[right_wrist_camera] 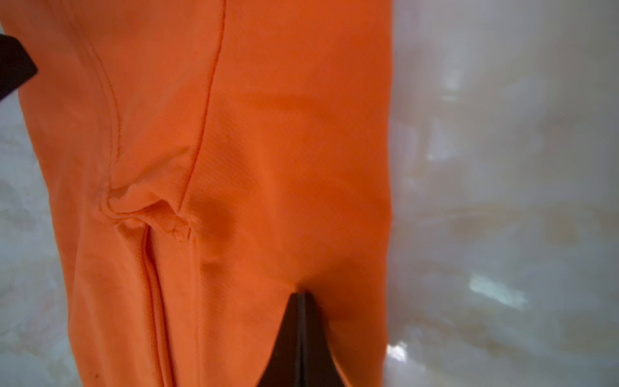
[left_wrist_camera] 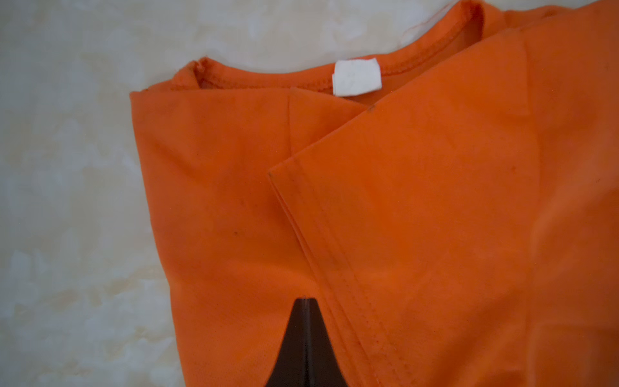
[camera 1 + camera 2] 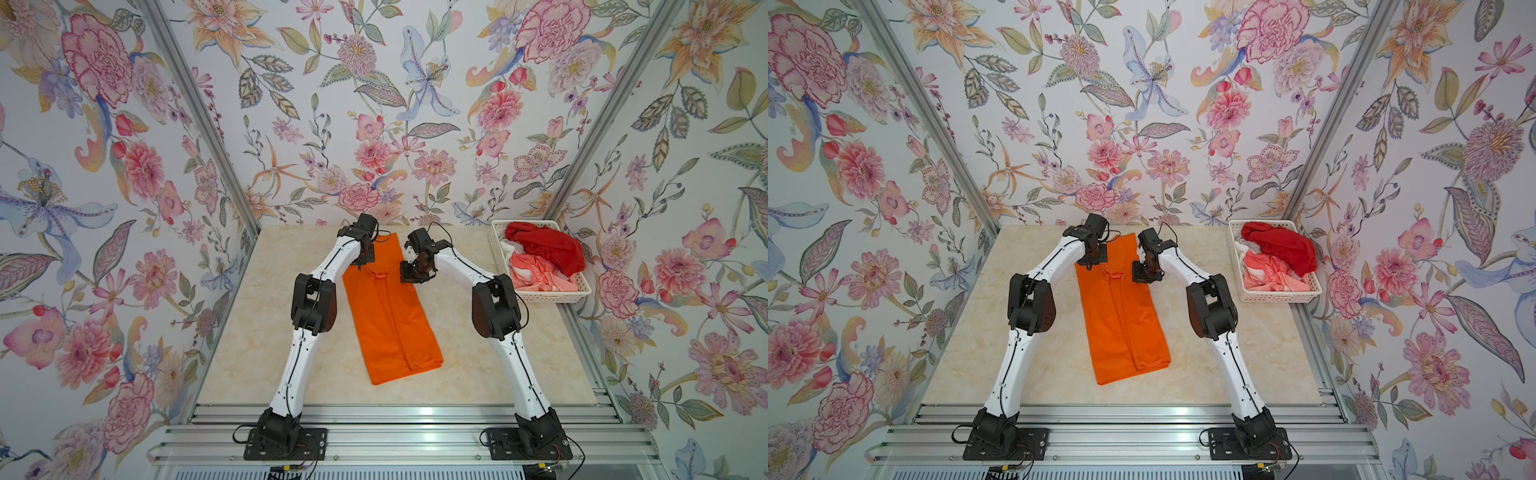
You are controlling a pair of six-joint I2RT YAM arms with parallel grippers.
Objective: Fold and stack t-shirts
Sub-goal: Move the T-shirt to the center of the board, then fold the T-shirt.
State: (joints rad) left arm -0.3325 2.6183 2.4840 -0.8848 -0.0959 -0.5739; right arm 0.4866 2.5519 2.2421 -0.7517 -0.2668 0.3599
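Jaws closed atop the orange t-shirt (image 3: 390, 324), folded into a narrow strip.

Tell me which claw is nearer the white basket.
Right. The right claw sits at the orange t-shirt's basket-side edge, with bare table between it and the white basket. The left claw is at the shirt's opposite edge, farther away.

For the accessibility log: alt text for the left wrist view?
An orange t-shirt, sides folded inward, lies on a pale marbled table, white neck label showing at the collar. The shut left gripper points at the cloth.
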